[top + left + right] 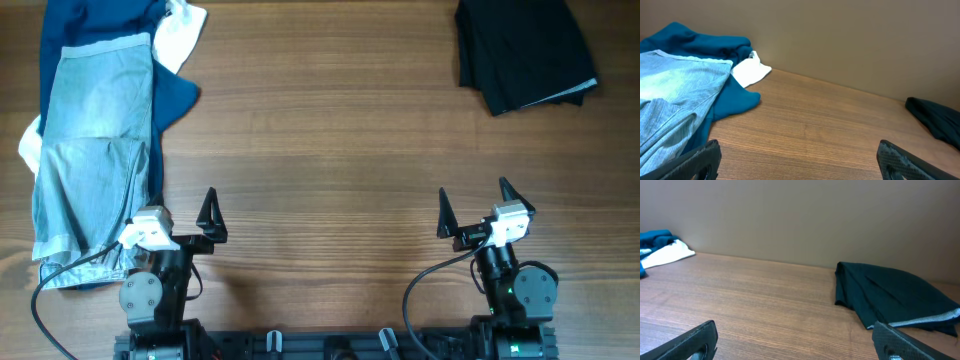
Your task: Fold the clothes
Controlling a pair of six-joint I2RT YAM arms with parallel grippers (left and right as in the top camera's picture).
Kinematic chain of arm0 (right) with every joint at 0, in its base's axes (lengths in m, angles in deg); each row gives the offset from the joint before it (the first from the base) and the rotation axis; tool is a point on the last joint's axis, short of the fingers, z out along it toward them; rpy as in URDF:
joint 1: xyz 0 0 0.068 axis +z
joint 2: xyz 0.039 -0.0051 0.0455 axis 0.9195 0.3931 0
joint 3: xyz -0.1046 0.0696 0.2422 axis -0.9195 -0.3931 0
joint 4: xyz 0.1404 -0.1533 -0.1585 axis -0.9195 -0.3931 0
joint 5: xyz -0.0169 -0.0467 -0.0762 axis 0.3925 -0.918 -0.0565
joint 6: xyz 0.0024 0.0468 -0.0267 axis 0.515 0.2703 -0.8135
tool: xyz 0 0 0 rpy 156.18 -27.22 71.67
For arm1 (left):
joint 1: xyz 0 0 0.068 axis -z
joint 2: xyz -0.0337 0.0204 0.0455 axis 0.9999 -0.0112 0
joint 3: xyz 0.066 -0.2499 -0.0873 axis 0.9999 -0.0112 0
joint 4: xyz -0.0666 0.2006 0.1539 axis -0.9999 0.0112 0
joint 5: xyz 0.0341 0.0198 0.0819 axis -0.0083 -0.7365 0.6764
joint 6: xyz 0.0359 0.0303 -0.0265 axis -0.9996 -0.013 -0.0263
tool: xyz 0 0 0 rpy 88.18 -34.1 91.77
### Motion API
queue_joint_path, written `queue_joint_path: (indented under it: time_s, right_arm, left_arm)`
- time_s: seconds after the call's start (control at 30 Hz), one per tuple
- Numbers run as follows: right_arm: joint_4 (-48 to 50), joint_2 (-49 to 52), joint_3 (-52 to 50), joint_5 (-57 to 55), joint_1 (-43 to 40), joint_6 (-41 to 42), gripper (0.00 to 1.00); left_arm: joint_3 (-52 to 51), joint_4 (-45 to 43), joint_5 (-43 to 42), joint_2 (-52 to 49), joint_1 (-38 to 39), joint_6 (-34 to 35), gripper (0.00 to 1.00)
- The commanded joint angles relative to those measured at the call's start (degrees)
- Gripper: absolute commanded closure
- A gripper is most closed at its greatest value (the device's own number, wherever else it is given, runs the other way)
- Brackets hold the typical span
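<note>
The black shorts (522,50) lie folded in a compact stack at the far right of the table. They also show in the right wrist view (890,297), with a pale inner edge at the right, and as a dark edge in the left wrist view (935,119). My left gripper (190,225) is open and empty near the front left. My right gripper (472,213) is open and empty near the front right, well short of the shorts. In the wrist views the left fingers (800,160) and right fingers (795,340) frame bare wood.
A pile of other clothes lies at the far left: pale blue denim shorts (90,150) on top of a dark blue garment (100,30), with a white cloth (180,35) beside them. The denim reaches down beside my left arm. The table is brown wood (320,150).
</note>
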Motion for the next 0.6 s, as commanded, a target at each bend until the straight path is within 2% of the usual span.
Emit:
queue_joint_path:
  time_s: [0.0,0.57]
  right_arm:
    - [0.2,-0.1,-0.1,-0.6,0.2,0.9,0.0]
    - [0.2,0.4,-0.1,-0.6,0.2,0.9,0.0]
  left_arm:
    - [-0.4,0.0,-0.1,0.5,-0.1,-0.1,0.0]
    - [-0.4,0.0,-0.1,0.5,-0.1,-0.1,0.0]
